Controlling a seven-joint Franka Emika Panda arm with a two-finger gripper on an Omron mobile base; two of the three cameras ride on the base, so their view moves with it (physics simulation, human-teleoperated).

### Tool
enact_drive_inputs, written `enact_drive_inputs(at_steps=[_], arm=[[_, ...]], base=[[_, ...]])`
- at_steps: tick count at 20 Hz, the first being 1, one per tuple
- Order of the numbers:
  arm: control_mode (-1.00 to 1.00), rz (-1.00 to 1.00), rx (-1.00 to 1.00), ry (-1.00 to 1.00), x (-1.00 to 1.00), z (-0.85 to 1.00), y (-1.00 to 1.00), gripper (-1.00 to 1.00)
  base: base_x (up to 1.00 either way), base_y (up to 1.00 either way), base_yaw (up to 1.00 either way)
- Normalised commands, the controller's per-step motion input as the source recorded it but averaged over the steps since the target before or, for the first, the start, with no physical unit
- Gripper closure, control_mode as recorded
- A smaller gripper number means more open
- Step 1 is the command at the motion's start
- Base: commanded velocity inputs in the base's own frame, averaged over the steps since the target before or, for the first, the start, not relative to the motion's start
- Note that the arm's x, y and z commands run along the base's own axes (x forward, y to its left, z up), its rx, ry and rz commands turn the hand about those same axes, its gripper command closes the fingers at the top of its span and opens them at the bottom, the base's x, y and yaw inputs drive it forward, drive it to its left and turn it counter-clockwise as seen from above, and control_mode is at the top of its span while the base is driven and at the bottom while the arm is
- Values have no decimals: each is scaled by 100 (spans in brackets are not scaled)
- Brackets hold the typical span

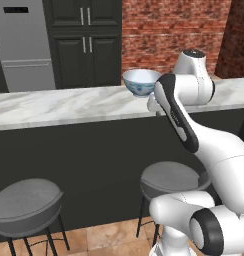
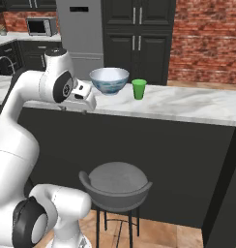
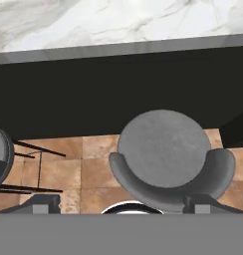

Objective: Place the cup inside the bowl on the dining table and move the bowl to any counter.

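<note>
Green cup (image 2: 139, 89) found standing beside bowl (image 2: 109, 81) on marble bench (image 2: 187, 104), neither moved yet; claw (image 3: 121, 211) spread wide, empty, aimed floorward over stool (image 3: 166, 154).

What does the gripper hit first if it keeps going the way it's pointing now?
Probably the grey stool. The hand view looks down past the dining table edge, and the stool seat sits right of centre, ahead of the open gripper's fingertips. Depth is unclear; the tiled floor lies beyond it.

Bowl (image 2: 109, 80) and cup (image 2: 139, 89) stand close together on dining table (image 2: 187, 104); bare marble right of cup. Stool (image 2: 116, 184) blocks low approach.
</note>
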Motion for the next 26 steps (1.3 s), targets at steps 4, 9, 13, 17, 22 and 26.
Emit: enact_drive_inputs(at_steps=[4,9,13,17,22,26], arm=[[-100,-6,-1,0,4,9,-3,-100],[-100,-1,-1,0,1,19,-16,-100],[-100,0,0,0,0,33,-20,-100],[-100,0,0,0,0,25,-21,-100],[-100,0,0,0,2,24,-22,-100],[-100,0,0,0,12,11,-15,-100]], base=[[0,0,0],[0,0,0],[0,0,0],[0,0,0],[0,0,0],[0,0,0]])
